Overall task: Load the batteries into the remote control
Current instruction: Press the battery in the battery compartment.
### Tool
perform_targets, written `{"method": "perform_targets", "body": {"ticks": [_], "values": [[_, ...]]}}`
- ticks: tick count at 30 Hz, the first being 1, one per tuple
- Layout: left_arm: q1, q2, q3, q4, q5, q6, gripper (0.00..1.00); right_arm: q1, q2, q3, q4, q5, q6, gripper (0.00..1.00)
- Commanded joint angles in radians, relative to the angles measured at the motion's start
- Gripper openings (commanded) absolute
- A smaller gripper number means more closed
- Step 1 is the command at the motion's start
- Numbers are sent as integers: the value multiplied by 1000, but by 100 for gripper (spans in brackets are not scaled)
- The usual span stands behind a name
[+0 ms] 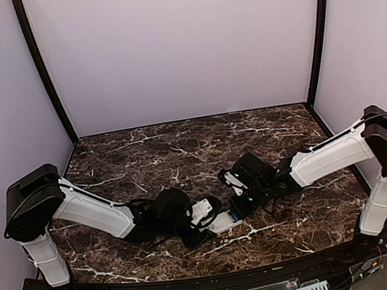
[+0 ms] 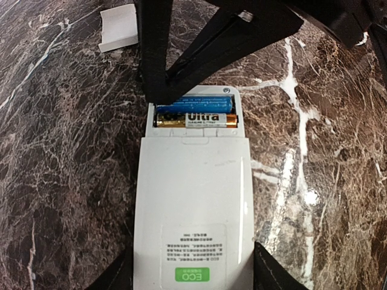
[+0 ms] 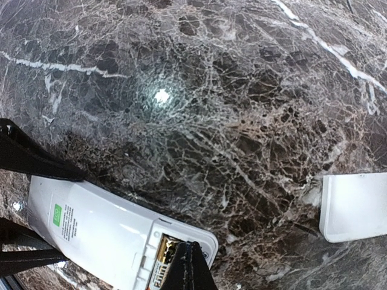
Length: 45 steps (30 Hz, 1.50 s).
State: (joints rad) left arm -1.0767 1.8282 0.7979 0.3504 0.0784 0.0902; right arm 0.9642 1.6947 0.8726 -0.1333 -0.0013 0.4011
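The white remote control (image 2: 193, 199) lies back side up, its battery bay open at the far end. Two batteries lie side by side in the bay: a blue one (image 2: 202, 103) and a gold and black one (image 2: 196, 119). My left gripper (image 2: 193, 275) is shut on the remote's sides at its near end. My right gripper (image 3: 188, 257) is shut, its fingertips pressed together, with the tip down on the batteries in the bay (image 3: 162, 257). In the top view both grippers meet over the remote (image 1: 224, 220) at the table's front centre.
A small flat white square plate (image 2: 118, 27) lies on the dark marble table just beyond the remote, and it also shows in the right wrist view (image 3: 354, 205). The left gripper's black fingers (image 3: 30, 158) flank the remote there.
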Motion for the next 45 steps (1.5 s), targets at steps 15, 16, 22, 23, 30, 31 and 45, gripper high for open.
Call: {"method": "perform_targets", "body": {"ticks": [15,16,22,23,30,31,45], "values": [[-2,51,-34,-128,-11,-7,60,-10,-93,111,-250,-62,5,0],[-2,51,-33,-128,-11,-7,60,-22,-84,132,-268,-104,8,0],[-2,51,-33,-128,-11,-7,60,-38,8,161,-302,-193,49,0],[-2,51,-33,-128,-11,-7,61,-39,24,155,-300,-192,56,0],[-2,51,-33,-130,-11,-6,61,-41,77,116,-278,-188,84,0],[-2,51,-32,-130,-12,-6,61,-42,80,119,-281,-190,84,0],[-3,-64,-17,-109,-45,13,80,-121,-71,285,-458,23,-33,17]]}}
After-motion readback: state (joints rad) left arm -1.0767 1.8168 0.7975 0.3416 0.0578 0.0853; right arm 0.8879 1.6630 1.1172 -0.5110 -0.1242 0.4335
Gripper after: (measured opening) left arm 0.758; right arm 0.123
